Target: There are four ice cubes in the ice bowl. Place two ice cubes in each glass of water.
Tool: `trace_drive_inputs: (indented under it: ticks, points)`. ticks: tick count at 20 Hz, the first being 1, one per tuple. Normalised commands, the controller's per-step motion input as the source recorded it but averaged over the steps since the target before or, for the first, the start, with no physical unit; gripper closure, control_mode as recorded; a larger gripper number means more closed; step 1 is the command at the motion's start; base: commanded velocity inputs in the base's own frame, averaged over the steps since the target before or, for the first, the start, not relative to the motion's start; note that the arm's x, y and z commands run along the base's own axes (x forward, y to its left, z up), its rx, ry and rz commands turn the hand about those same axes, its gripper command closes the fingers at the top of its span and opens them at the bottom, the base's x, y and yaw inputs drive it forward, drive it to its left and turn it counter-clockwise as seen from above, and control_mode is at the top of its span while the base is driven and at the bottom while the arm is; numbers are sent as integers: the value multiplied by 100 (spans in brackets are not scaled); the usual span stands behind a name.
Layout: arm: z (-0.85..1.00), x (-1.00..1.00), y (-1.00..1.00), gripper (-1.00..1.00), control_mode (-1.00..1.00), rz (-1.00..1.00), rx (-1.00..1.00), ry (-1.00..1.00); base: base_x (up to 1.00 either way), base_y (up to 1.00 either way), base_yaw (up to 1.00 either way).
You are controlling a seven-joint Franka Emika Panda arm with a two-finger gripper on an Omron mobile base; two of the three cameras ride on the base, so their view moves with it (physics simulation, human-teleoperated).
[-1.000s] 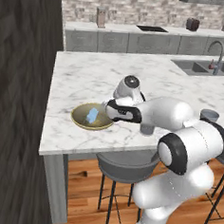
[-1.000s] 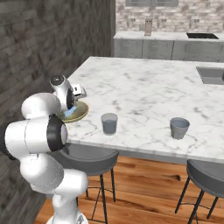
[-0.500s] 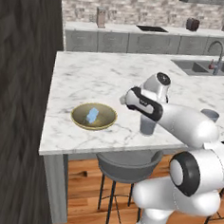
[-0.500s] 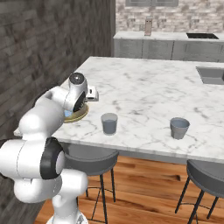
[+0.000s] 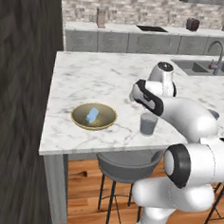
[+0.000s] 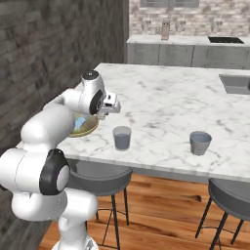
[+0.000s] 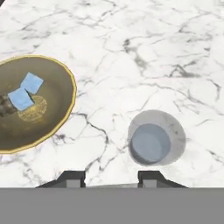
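The gripper (image 7: 111, 176) hangs above the marble counter (image 7: 144, 52) with its jaws drawn in narrow. Whether a cube is pinched between them cannot be told: the fingertips (image 7: 152, 176) barely rise into the hand view and nothing blue shows there. From the right base view the gripper (image 6: 110, 105) sits between the bowl and the nearer glass, a little short of that glass.

Just ahead of the fingertips in the hand view stands the nearer glass (image 7: 156, 137), upright, its blue-grey water visible inside; no cube can be made out in it. To its side, near but not touching, lies the brassy ice bowl (image 7: 52, 127), with two ice cubes (image 7: 26, 92) resting side by side in it. A dark patch at the picture's edge hides part of the bowl, so more could lie there.

In the left base view the bowl (image 5: 80, 119) shows pale blue inside, and the nearer glass (image 5: 148, 123) stands just beside the arm. The second glass (image 6: 200, 142) stands well apart, further along the counter near its front edge.

As a judgement, the task is in its early half. At least two cubes are left in the bowl, and no glass visibly has its pair yet. If a cube is held, lowering over the nearer glass and letting go seems next.
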Motion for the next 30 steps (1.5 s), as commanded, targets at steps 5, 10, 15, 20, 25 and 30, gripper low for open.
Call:
trace_drive_inputs:
  ticks: [5, 10, 15, 20, 25, 30]
  points:
    - [-3, -9, -52, 100, -100, -11, 0, 8, 0, 0, 0]
    - [-30, 8, -29, 100, -100, 0, 0, 4, 0, 0, 0]
    - [-35, 2, -23, 100, -100, 0, 0, 2, 0, 0, 0]
    - [-15, 16, -2, 100, -100, 0, 1, 0, 0, 0, 0]
    - [-11, 21, 0, 100, -100, 0, 0, 0, 0, 0, 0]
    - [-23, 17, -3, 100, -100, 5, -3, 0, 0, 0, 0]
